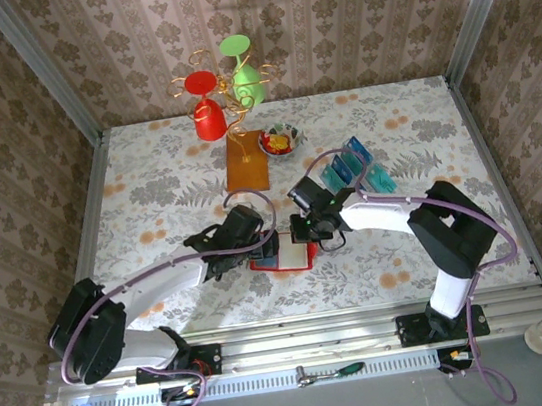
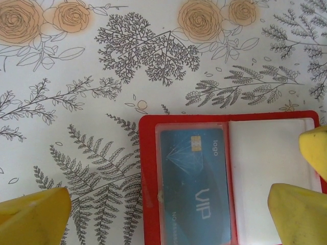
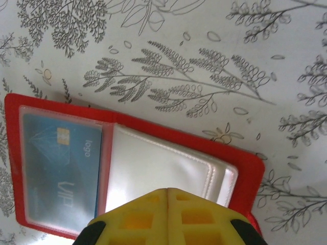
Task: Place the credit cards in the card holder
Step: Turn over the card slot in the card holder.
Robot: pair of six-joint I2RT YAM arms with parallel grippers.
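Note:
The red card holder (image 1: 294, 259) lies open like a book on the flowered table, near the front. One teal credit card (image 2: 194, 186) marked VIP sits in its left clear pocket (image 3: 59, 168). The clear pockets on its right half (image 3: 158, 166) hold nothing. My left gripper (image 2: 166, 212) is open wide, with a yellow finger (image 2: 30, 217) on either side of the holder's left half. My right gripper (image 3: 167, 191) is shut, fingertips together over the right pockets, nothing between them. More teal credit cards (image 1: 354, 163) stand in a clear rack at the right.
An orange stand base (image 1: 245, 162) with a wire tree carries a red cup (image 1: 206, 111) and a green cup (image 1: 244, 75) at the back. A small bowl of sweets (image 1: 281, 141) sits beside it. Both arms meet over the holder.

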